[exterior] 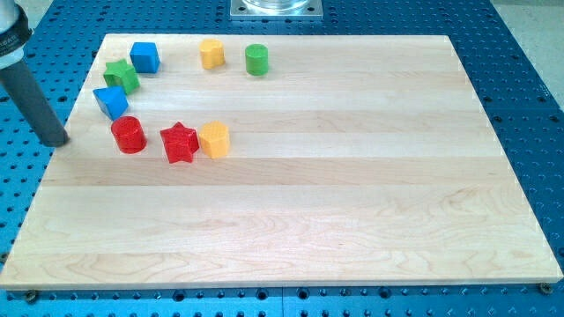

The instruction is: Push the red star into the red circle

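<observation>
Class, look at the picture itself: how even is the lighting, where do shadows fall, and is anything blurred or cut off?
Camera view: lighting soft and even over the wooden board, no glare; the red star and red circle look sharp, with faint shadows; my tip is slightly soft, the rod cut off at the view's left edge.

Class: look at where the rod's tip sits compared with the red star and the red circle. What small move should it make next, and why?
Probably my tip should travel round to the view's right of the red star. It now sits at the board's left edge, left of the red circle, so it's on the wrong side. The yellow block touches the star's right, leaving little room.
</observation>
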`<state>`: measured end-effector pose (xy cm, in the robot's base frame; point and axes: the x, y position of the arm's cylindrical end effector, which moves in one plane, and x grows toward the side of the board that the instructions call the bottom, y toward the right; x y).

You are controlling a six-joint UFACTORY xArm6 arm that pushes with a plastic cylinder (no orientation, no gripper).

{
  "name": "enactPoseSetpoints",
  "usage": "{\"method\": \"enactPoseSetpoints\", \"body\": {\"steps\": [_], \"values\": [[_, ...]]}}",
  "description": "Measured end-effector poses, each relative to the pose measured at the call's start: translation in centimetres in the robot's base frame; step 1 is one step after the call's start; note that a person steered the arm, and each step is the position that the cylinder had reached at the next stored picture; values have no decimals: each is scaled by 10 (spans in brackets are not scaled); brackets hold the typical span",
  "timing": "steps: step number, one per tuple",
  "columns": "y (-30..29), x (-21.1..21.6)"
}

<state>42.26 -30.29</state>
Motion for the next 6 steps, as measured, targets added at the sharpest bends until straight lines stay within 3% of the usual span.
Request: {"method": "enactPoseSetpoints", "body": {"steps": [1,2,3,4,5,6], "values": [[29,-24],[85,-12],[98,7],[101,-12],[140,-34],[189,-19]]}}
